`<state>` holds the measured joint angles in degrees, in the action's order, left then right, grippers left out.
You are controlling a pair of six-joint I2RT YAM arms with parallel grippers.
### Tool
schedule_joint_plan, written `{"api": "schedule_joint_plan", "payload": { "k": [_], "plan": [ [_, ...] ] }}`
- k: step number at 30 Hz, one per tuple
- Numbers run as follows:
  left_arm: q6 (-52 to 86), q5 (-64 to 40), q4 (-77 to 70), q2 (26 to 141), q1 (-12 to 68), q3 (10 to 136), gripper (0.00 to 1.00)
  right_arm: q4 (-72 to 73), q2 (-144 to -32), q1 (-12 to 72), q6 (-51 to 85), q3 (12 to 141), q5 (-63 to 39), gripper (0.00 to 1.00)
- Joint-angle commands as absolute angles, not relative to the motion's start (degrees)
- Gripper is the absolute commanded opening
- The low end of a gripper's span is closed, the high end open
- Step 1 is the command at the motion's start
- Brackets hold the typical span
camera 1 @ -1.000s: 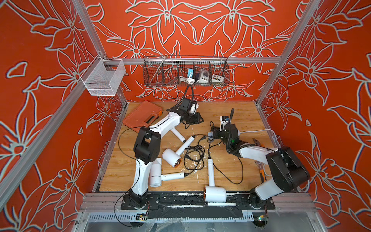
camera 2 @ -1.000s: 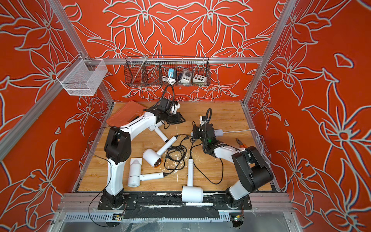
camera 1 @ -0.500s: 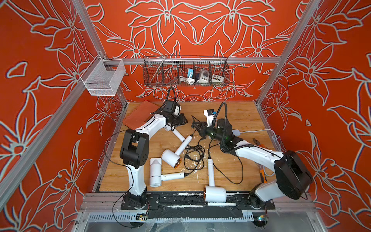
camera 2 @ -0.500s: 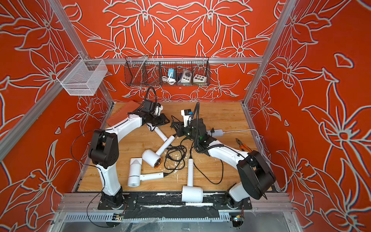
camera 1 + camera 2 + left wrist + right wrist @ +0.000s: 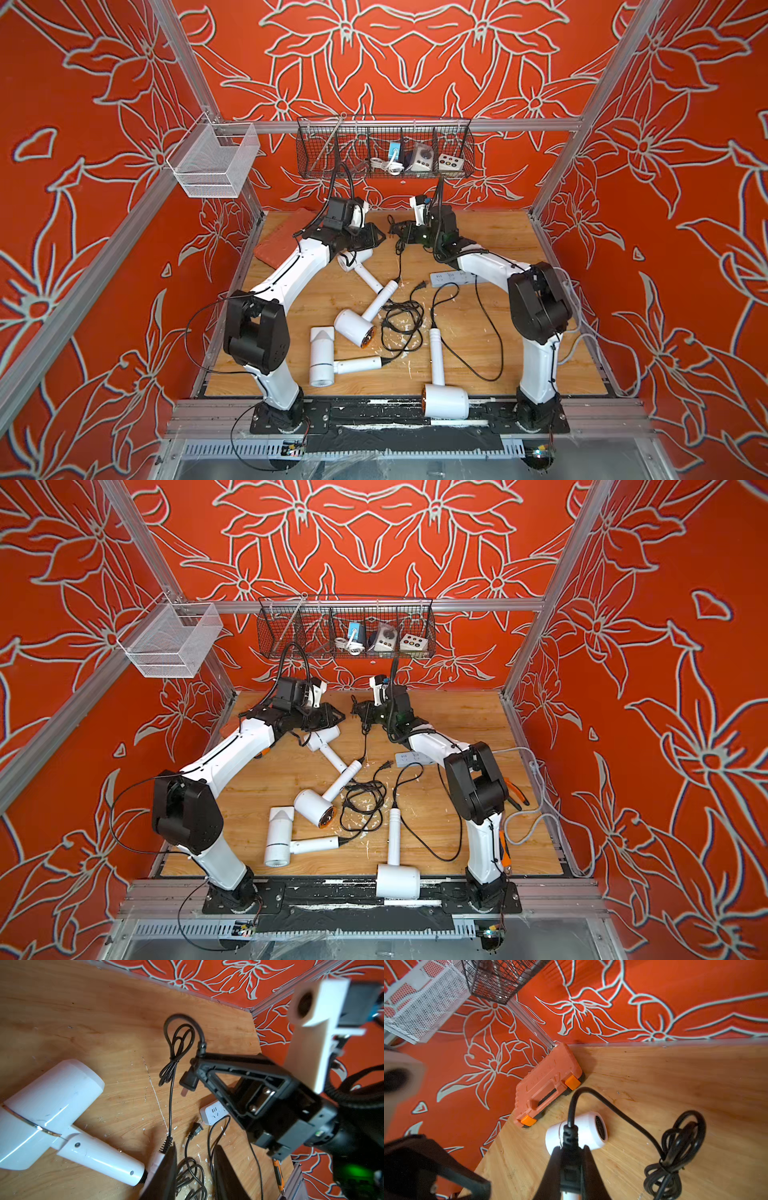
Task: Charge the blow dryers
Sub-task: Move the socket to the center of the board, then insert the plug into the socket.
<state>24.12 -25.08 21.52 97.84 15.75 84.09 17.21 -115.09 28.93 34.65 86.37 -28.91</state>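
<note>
Four white blow dryers lie on the wooden floor: one at the back (image 5: 353, 261) under my left gripper, one in the middle (image 5: 353, 326), one to its near left (image 5: 321, 359) and one at the front edge (image 5: 446, 400). My right gripper (image 5: 397, 231) is shut on a black plug (image 5: 569, 1172), held above the floor; its cord (image 5: 400, 259) hangs down to the middle dryer's handle (image 5: 386, 291). My left gripper (image 5: 375, 239) faces it, open, with nothing between its fingers (image 5: 166, 1169). The plug (image 5: 188, 1080) shows in the left wrist view.
A white power strip (image 5: 451, 277) lies right of centre, and a loose plug (image 5: 196, 1128) lies beside the power strip (image 5: 214, 1112). Tangled black cords (image 5: 401, 320) cover the middle. An orange tool case (image 5: 548, 1086) sits in the back left corner. Orange pliers (image 5: 515, 793) lie right. Wire baskets (image 5: 384, 147) hang on the back wall.
My right gripper has carried the plug left and toward the back wall, lifting its cord. My left arm swung left, and its gripper now faces the right one.
</note>
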Motion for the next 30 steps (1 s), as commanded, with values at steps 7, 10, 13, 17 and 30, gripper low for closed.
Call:
{"api": "schedule_joint_plan", "payload": {
  "k": [7,10,13,17,30],
  "plan": [
    [23.78,-28.10,19.27,98.88,15.64,81.84,0.30,7.78,-107.35,25.09,22.12,69.48,-20.84,0.00],
    [23.96,-28.59,18.30,98.55,15.64,81.14,0.30,7.61,-105.68,24.14,19.60,63.22,-18.24,0.00],
    [23.75,-28.73,18.02,98.16,15.69,80.73,0.30,8.94,-103.58,23.64,20.01,58.63,-15.92,0.00],
    [23.64,-29.00,17.06,97.58,15.73,79.83,0.30,12.50,-98.91,23.67,21.98,51.84,-10.62,0.00],
    [22.81,-28.65,14.09,95.19,15.91,75.52,0.30,28.70,-98.84,24.16,22.56,43.97,1.03,0.00]
  ]
}}
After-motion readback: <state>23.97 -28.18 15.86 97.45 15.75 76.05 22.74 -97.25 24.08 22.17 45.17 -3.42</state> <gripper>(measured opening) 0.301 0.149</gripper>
